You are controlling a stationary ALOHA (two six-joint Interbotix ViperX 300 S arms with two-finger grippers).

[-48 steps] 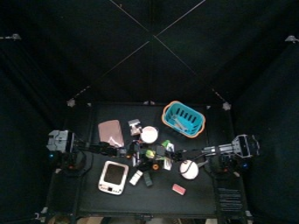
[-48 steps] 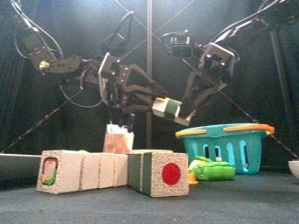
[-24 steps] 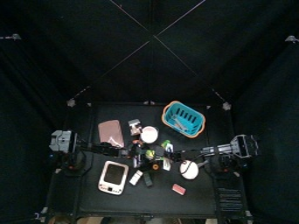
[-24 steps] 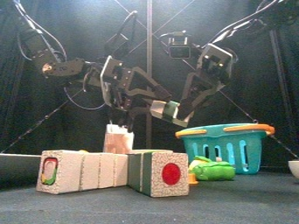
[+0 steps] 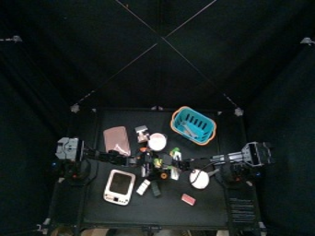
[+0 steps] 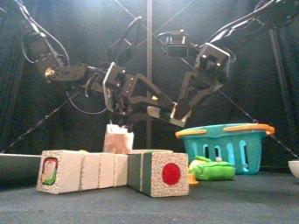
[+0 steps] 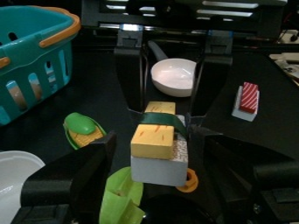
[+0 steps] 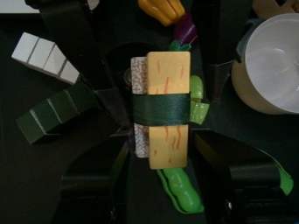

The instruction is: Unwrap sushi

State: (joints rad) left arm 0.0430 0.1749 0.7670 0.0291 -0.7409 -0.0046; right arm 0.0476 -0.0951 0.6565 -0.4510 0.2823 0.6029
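Since a second ago we see the two arms hardly move in the front view, but the sushi piece [image 6: 167, 111], clear to see between them before, is now mostly hidden among the black jaws. The right gripper [image 8: 163, 109] is clenched on that sushi piece [image 8: 162, 107], a yellow slab on white rice bound by a dark green band, and holds it above the middle of the table [image 5: 209, 210]. The left gripper [image 7: 158, 144] faces it with its jaws spread wide, one on each side of the piece [image 7: 158, 143], and we cannot tell whether they touch it. As for containers, the teal basket [image 5: 193, 123] stands at the far right; from above we see something pale inside it, though it is too small there for us to be sure what. A white bowl [image 8: 274, 63] sits just right of the grippers, and what shows of its inside holds nothing. A second white bowl [image 7: 176, 76] lies further over, likewise holding nothing we can make out. Small green and yellow toy foods [image 7: 82, 129] lie loose on the table below the arms. Near the front edge stand large white sushi blocks [image 6: 82, 171] and a green one with a red centre [image 6: 162, 173].
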